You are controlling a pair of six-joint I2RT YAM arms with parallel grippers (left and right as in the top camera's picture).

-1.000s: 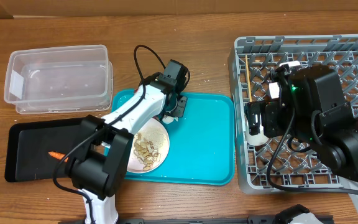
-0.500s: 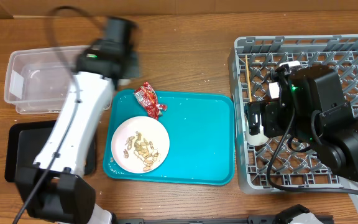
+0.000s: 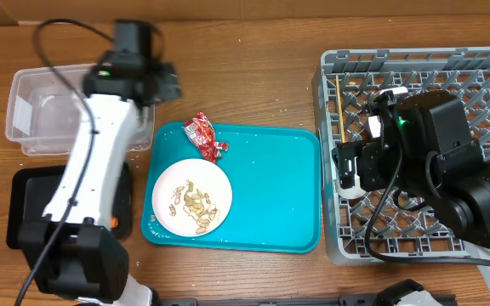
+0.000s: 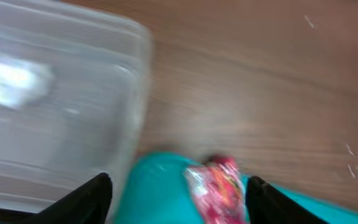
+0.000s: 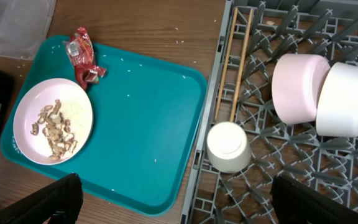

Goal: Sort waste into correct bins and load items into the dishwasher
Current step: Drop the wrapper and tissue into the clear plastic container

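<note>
The crumpled red wrapper [image 3: 204, 137] lies on the back left corner of the teal tray [image 3: 270, 195], next to the white plate [image 3: 192, 197] holding beige nut scraps. My left gripper [image 3: 162, 82] hangs open and empty over the right edge of the clear tub [image 3: 75, 106]. In the blurred left wrist view the wrapper [image 4: 219, 186] shows below, between the spread fingers [image 4: 86, 199]. My right gripper [image 5: 188, 211] is open and empty above the grey dish rack [image 3: 415, 64], which holds the chopsticks [image 5: 235, 62], a cup [image 5: 229, 146] and two bowls [image 5: 300, 87].
The black tray [image 3: 28, 204] sits at the front left, partly under my left arm. A blurred white patch [image 4: 11, 81] shows inside the clear tub. The rack fills the right side, close against the teal tray's right edge.
My left gripper left the teal tray's back left corner, swung up and left to the clear tub, and opened. The red wrapper stayed on the tray. The right arm has not moved.
</note>
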